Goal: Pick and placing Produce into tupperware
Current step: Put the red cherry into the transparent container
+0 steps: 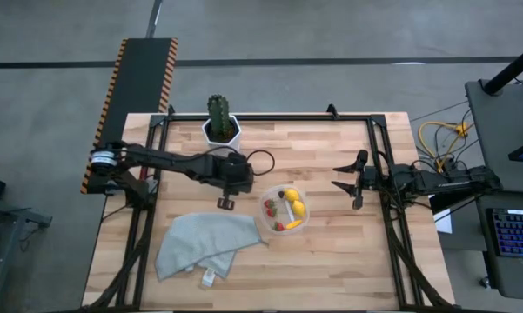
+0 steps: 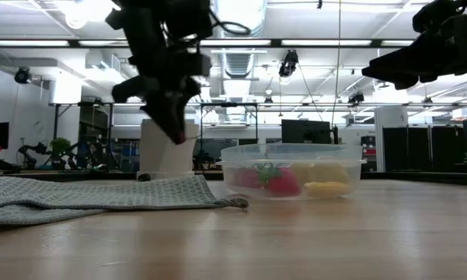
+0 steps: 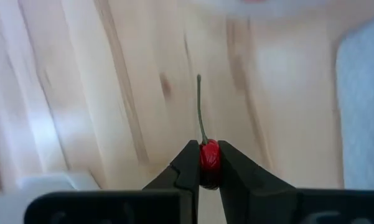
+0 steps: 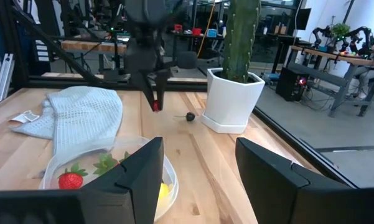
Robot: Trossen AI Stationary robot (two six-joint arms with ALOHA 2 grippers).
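My left gripper (image 3: 209, 149) is shut on a small red cherry (image 3: 209, 163) with a thin green stem (image 3: 200, 109). It hangs above the table just left of the clear tub (image 1: 284, 209), and it also shows in the right wrist view (image 4: 154, 99). The tub holds two yellow lemons (image 1: 293, 200) and red strawberries (image 4: 70, 180). A small dark berry (image 4: 190, 116) lies on the table near the white pot. My right gripper (image 4: 199, 155) is open and empty, raised to the right of the tub (image 1: 344, 178). My left gripper pinches the cherry's round body (image 3: 209, 167) between its two fingertips. The fingers come from above and point down. The stem sticks out past the fingertips. The cherry is lifted clear of the table.
A green cactus in a white hexagonal pot (image 1: 220, 126) stands at the far edge. A grey-green towel (image 1: 204, 243) lies crumpled on the near left, its edge close to the tub. Bare wood lies right of and in front of the tub.
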